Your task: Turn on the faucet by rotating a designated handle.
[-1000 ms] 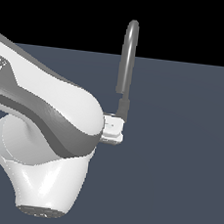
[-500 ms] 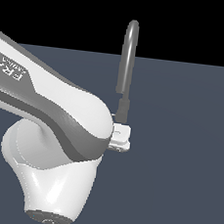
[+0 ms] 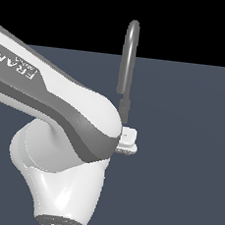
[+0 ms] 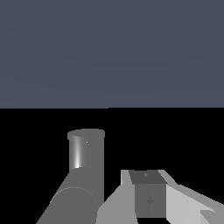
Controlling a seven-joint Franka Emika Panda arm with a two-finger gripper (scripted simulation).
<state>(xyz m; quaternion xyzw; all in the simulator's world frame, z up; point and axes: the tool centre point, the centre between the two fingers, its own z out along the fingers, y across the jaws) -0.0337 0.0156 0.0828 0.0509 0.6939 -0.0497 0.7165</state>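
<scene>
From where I stand, the arm [image 3: 60, 113] fills the near part of the scene and hides most of what matters. Just past its big white joint, only a small pale piece of the gripper [image 3: 127, 141] pokes out, right against the foot of the faucet [image 3: 128, 62] on the exterior view's right of it. The faucet rises behind that, slim stem upright, spout arching over the top. The wrist view is closer: one light grey finger [image 4: 148, 197] lies just beside a grey cylinder [image 4: 86, 151], probably the faucet's base, apart by a thin gap or perhaps touching. How wide the jaws stand I cannot tell, and nothing shows them holding anything. The handle itself I cannot pick out with certainty; it may be the grey bar running alongside the finger. If so, its long axis lies roughly parallel to the finger, and the coming push would go sideways against it.
</scene>
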